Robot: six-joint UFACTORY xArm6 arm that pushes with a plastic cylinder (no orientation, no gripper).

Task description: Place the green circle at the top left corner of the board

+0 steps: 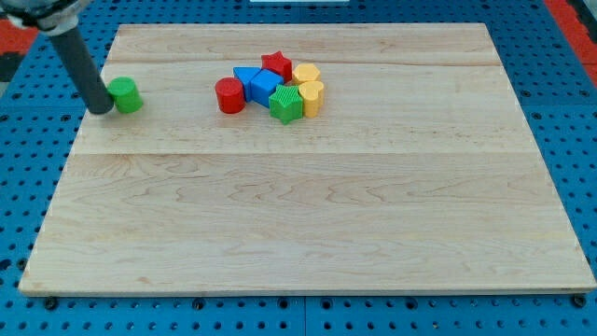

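The green circle (125,94) sits near the board's left edge, in the upper part of the wooden board (308,224). My tip (101,109) touches the board just left of the green circle, right against it. The dark rod slants up to the view's top left corner.
A cluster of blocks lies at the board's top middle: a red circle (229,95), a blue triangle (246,77), a blue cube (265,86), a red star (276,63), a green star (286,105), a yellow hexagon (306,74) and another yellow block (312,96). A blue pegboard (560,56) surrounds the board.
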